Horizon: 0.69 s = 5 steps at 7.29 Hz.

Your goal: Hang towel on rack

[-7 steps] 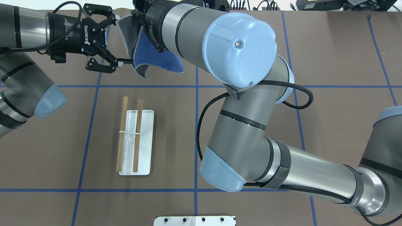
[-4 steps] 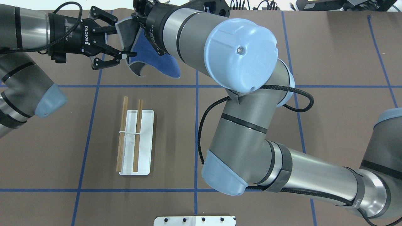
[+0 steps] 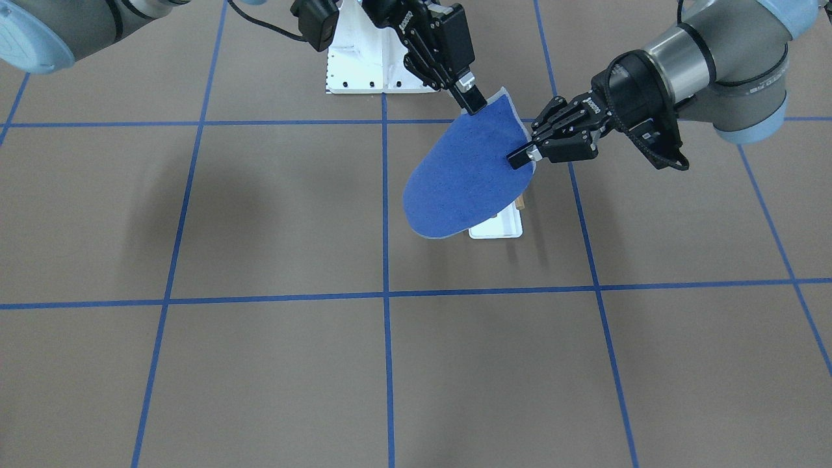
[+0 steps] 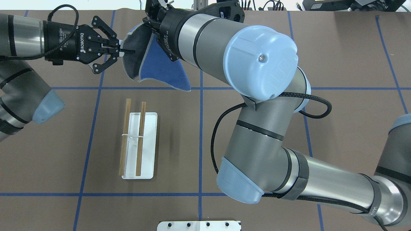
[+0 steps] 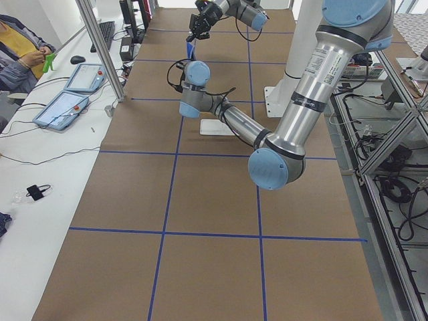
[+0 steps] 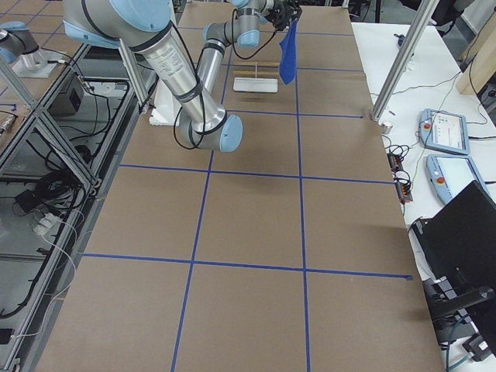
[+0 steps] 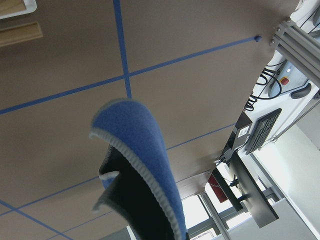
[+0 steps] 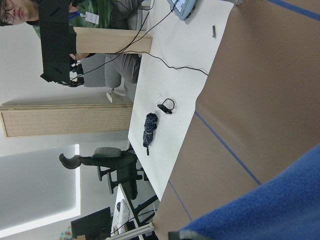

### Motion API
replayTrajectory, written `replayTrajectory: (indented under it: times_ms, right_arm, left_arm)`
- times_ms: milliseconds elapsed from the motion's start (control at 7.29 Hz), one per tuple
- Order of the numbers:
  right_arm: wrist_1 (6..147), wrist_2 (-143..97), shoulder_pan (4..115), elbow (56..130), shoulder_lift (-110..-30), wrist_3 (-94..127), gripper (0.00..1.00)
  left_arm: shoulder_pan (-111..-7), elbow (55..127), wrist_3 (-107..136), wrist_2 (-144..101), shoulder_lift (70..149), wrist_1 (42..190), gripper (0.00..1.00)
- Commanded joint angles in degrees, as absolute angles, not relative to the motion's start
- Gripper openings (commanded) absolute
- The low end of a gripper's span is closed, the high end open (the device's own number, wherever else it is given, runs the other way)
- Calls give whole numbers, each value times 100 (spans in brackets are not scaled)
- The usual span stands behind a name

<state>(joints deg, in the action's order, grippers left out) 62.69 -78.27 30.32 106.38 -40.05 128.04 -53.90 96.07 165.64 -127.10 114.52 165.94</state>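
Left fingers [image 4: 127, 50], right fingers [image 3: 473, 101] pinch towel [image 3: 461, 175] over brown blue-gridded table [image 3: 260, 214]; white desk [image 5: 40, 174] alongside.

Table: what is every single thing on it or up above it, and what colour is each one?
table: one, brown, under everything
tape lines: several, blue, crossing the table in a grid
rack: one, white base with two brown wooden bars, standing on the table on the robot's left side
towel: one, blue with a dark back and pale edge, held up in the air beyond the rack
plate: one, white with small dark holes, at the table edge by the robot's base
arms: two, silver-grey with pale blue caps, reaching over the table
left gripper: one, black, shut on the towel's edge
right gripper: one, black, shut on the towel's top
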Motion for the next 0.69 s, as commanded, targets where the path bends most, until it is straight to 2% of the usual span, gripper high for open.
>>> replayTrajectory:
  times_ms: [0, 412, 549]
  right_arm:
    - [6275, -7840, 3024, 10870, -4269, 12771, 100]
    - [6240, -7866, 3006, 11503, -4893, 12456, 100]
    - [6240, -7866, 3015, 11566, -5000, 12411, 100]
  left_arm:
    - [-5379, 9624, 15605, -12709, 11513, 16603, 0]
    - [-5344, 9668, 14394, -12735, 11514, 16768, 0]
    - [-5126, 9651, 13648, -12901, 11435, 17265, 0]
